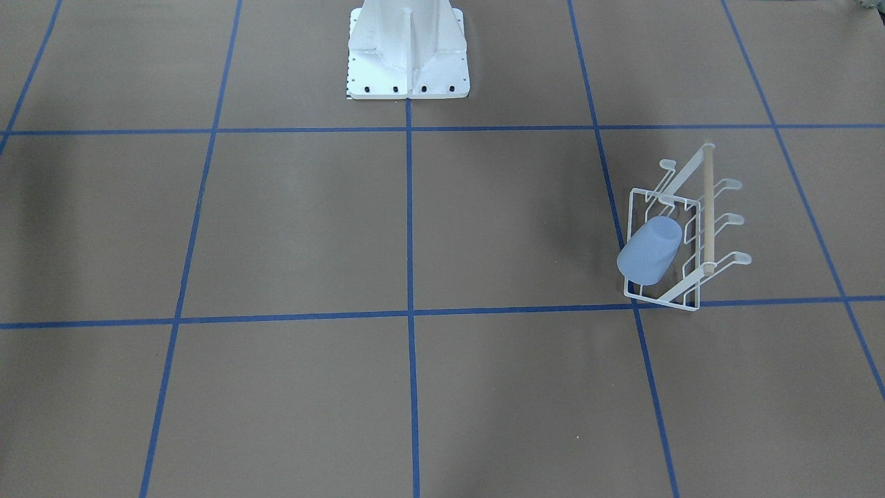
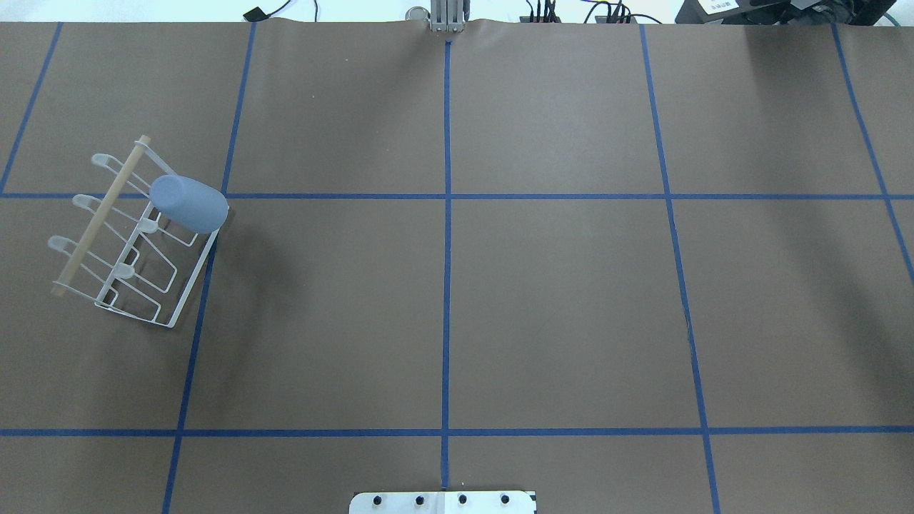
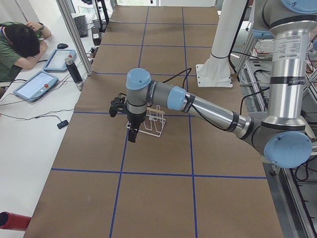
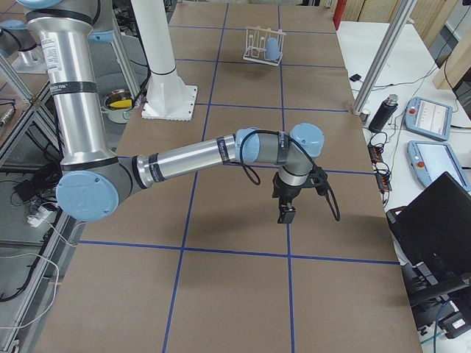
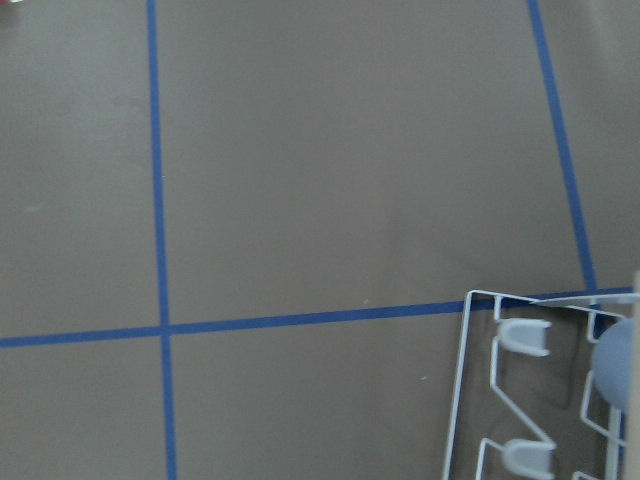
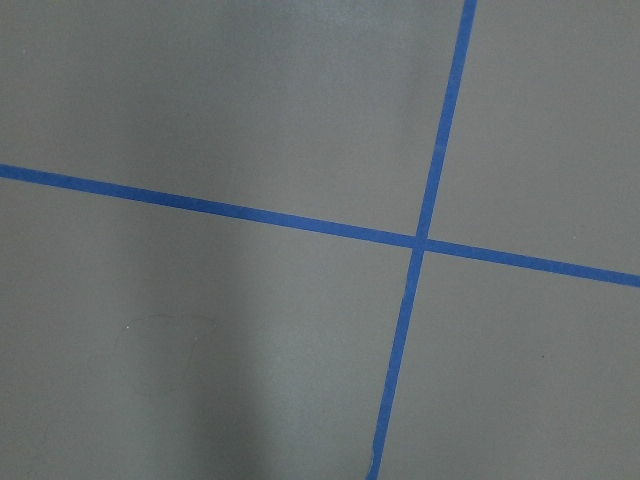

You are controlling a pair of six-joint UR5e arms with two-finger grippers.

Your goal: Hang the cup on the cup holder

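Observation:
The light-blue cup (image 1: 648,250) sits tilted over a prong at one end of the white wire cup holder (image 1: 708,207), off the table paper. Both also show in the overhead view, cup (image 2: 189,204) and holder (image 2: 100,214), at the table's left. In the left wrist view a corner of the holder (image 5: 462,380) and the cup's edge (image 5: 618,365) show at lower right. My left gripper (image 3: 132,135) hangs just beside the holder (image 3: 157,119); I cannot tell if it is open. My right gripper (image 4: 285,213) hangs over bare paper far from the holder (image 4: 256,44); whether it is open cannot be told.
The robot's white base pedestal (image 1: 408,48) stands at the table's near-robot edge. Blue tape lines (image 2: 447,214) grid the brown paper. An operator (image 3: 20,44) rests at a side desk with tablets (image 3: 37,84). A laptop (image 4: 434,220) sits beside the other end.

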